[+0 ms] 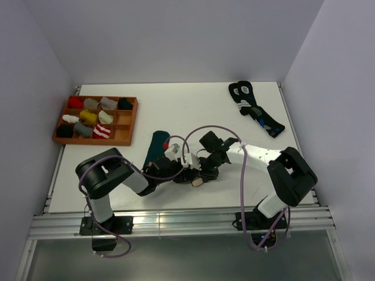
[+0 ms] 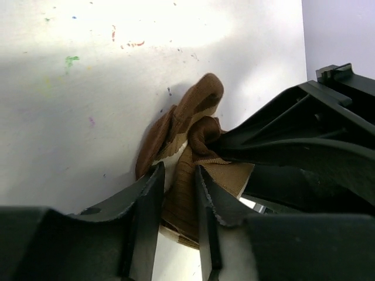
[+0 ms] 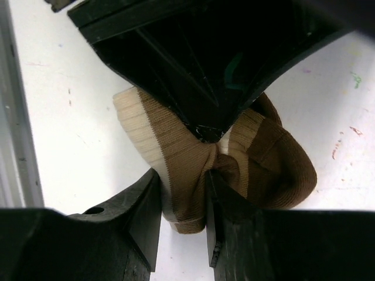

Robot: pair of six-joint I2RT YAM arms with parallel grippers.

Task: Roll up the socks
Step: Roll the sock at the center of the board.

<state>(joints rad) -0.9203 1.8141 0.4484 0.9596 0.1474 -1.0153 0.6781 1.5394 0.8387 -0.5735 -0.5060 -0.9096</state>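
Rolling in progress: the left gripper [image 2: 180, 199] and right gripper [image 3: 183, 205] each pinch a fold of the brown sock [image 3: 246, 158], bunched on the table [image 1: 193, 105] between them; next, probably, one lets go to fold it over.

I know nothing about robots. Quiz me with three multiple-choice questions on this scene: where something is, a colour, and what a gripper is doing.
1. Where on the table is the wooden tray? A far left; B far right; C near middle.
2. What colour is the sock being handled? A red; B brown with cream stripes; C black.
3. The right gripper is: A open over bare table; B lifting the tray; C shut on the sock.
Answers: 1 A, it sits at the far-left corner; 2 B, both wrist views show it; 3 C, it pinches the fabric.
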